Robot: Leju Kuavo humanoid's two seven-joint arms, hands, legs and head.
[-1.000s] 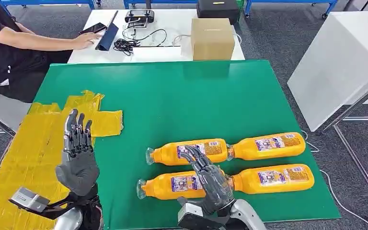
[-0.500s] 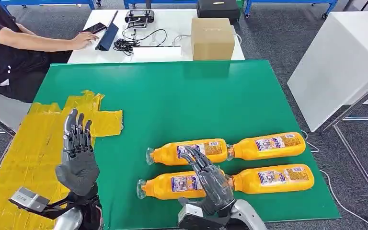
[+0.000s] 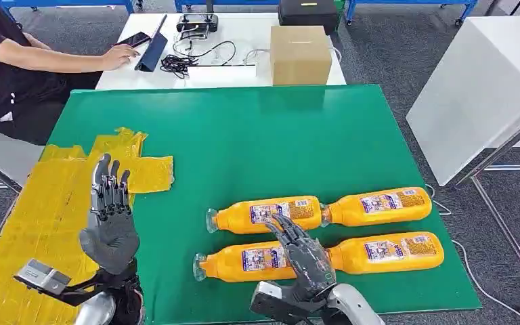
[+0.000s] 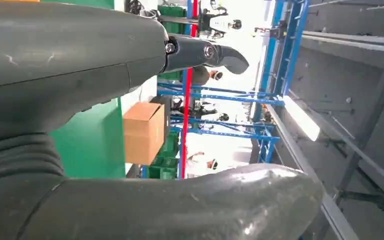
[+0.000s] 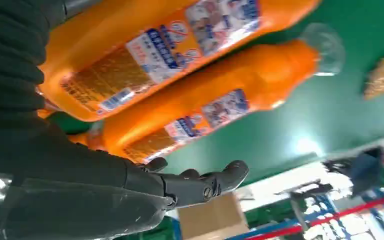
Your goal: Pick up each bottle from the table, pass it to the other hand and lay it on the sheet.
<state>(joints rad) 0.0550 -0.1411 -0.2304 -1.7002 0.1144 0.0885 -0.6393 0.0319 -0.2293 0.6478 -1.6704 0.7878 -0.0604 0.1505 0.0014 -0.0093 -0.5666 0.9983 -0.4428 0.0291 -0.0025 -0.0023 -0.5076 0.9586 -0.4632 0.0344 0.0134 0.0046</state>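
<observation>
Right hand (image 3: 303, 259), released with fingers spread, is hovering over the nearest bottle (image 3: 250, 262); full, probably heavy and slick, likely best gripped around its labelled middle.

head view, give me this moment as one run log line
left hand: open, raised over yellow sheet | right hand: open, above near-left bottle | bottles on sheet: none
</observation>
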